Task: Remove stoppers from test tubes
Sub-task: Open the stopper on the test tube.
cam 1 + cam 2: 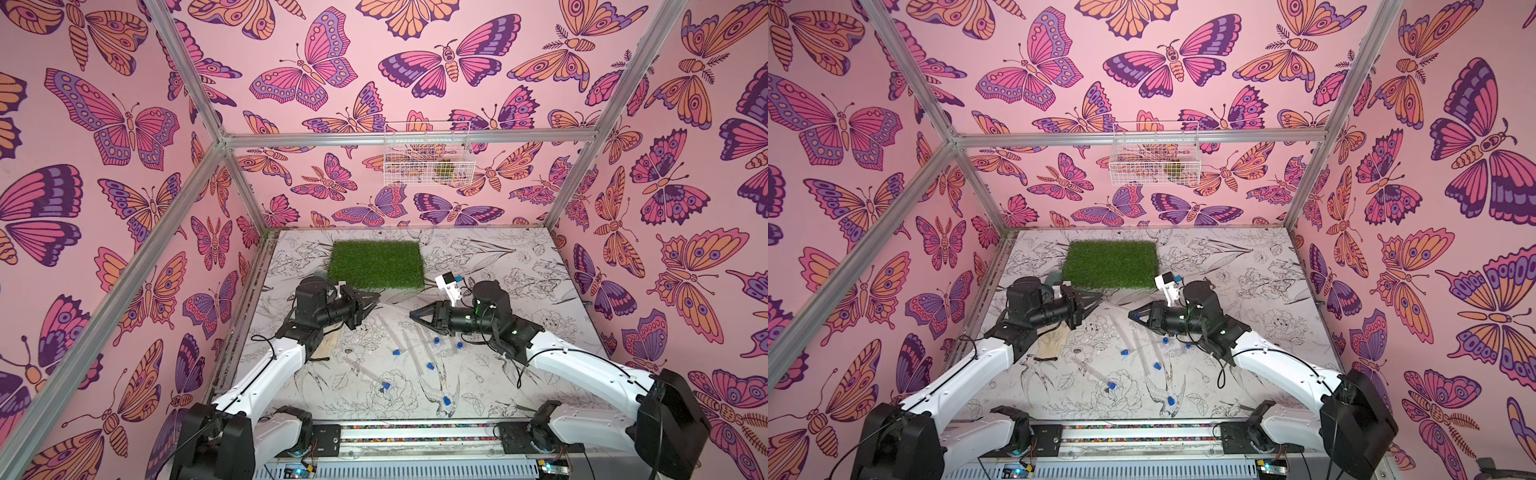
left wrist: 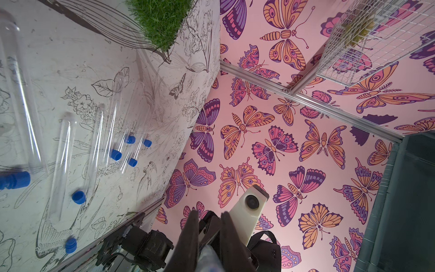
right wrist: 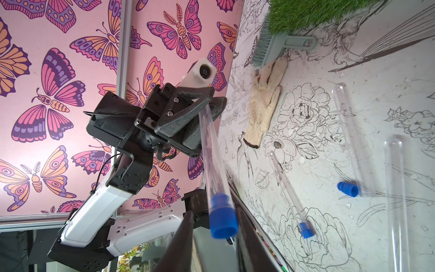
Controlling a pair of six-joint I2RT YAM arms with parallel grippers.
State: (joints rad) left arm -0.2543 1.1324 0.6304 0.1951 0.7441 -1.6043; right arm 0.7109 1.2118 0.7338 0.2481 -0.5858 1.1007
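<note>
My left gripper (image 3: 209, 101) is shut on the closed end of a clear test tube (image 3: 211, 153) held in the air. The tube's blue stopper (image 3: 223, 221) sits between the fingers of my right gripper (image 3: 214, 212), which is open, with a gap showing on one side of the stopper. In both top views the left gripper (image 1: 376, 297) and right gripper (image 1: 412, 314) point at each other over the table's middle. Several more test tubes (image 2: 61, 164) lie on the table, some with blue stoppers (image 1: 385, 385) in them. One stopper (image 3: 348, 188) lies at a tube's mouth.
A green turf mat (image 1: 376, 264) lies at the back of the table. A worn glove (image 3: 263, 103) and a grey brush (image 3: 277, 44) lie near the left arm. A white wire basket (image 1: 428, 156) hangs on the back wall. Butterfly-patterned walls close in three sides.
</note>
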